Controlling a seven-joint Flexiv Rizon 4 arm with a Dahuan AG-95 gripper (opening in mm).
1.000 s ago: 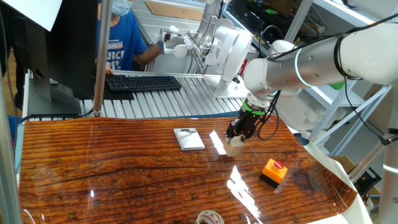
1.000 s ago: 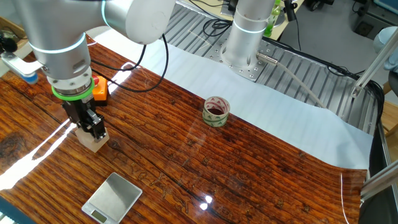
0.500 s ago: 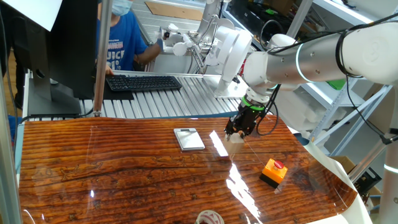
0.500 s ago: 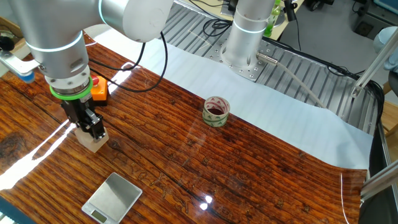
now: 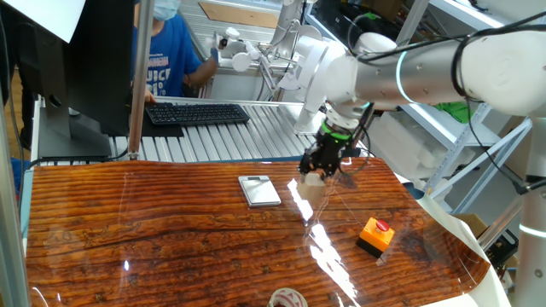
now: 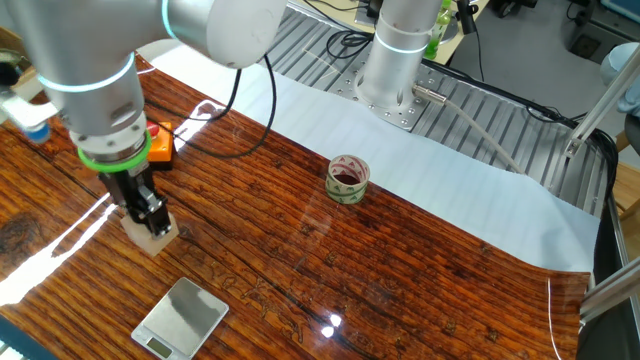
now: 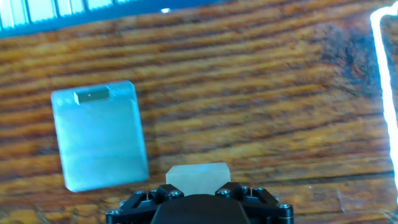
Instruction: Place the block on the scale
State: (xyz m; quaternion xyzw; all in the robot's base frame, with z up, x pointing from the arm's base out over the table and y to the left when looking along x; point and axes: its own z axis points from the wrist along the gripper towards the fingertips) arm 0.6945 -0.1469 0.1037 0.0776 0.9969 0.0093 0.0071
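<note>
My gripper [image 5: 316, 173] is shut on the block [image 5: 314, 178], a small light-tan wooden cube, and holds it above the wooden table. The block also shows under the fingers in the other fixed view [image 6: 152, 231] and at the bottom of the hand view [image 7: 198, 174]. The scale [image 5: 259, 190], a flat silver-grey square plate, lies on the table to the left of the block. In the hand view the scale [image 7: 99, 137] is up and left of the block, apart from it. In the other fixed view the scale [image 6: 181, 315] is below the block.
An orange box with a red button [image 5: 375, 235] sits on the table to the right of the gripper; it also shows behind the arm [image 6: 159, 145]. A roll of tape [image 6: 347, 179] lies mid-table. A person and keyboard [image 5: 198, 112] are behind the table.
The gripper has lifted the block and carried it up and left, closer to the scale. It stays shut on the block.
</note>
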